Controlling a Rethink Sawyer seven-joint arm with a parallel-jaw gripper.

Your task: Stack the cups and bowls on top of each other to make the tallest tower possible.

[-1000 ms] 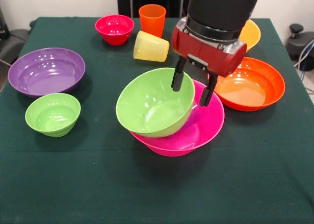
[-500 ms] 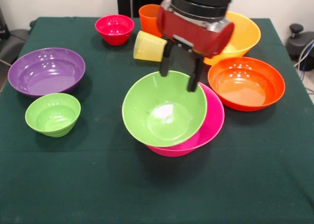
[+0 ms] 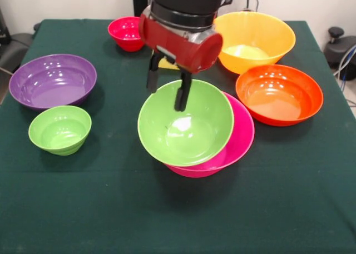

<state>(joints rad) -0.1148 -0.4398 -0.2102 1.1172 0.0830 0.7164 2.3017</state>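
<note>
Two bowls make the tower so far: the medium green bowl (image 3: 185, 130) sits tilted in the large pink bowl (image 3: 239, 137) at bench centre, overhanging toward 8 o'clock. The gripper (image 3: 167, 89) hangs at the green rim's 11 o'clock, jaws spread and empty. Risk: a brushed rim could tip the green bowl off.

Green-clothed table (image 3: 311, 209) carries seven bowls (image 3: 53, 79).

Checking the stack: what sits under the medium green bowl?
The large pink bowl shows beneath the medium green bowl, at its right and lower edges. Anything between them is covered. The open claw hangs over the green bowl's far rim.
</note>
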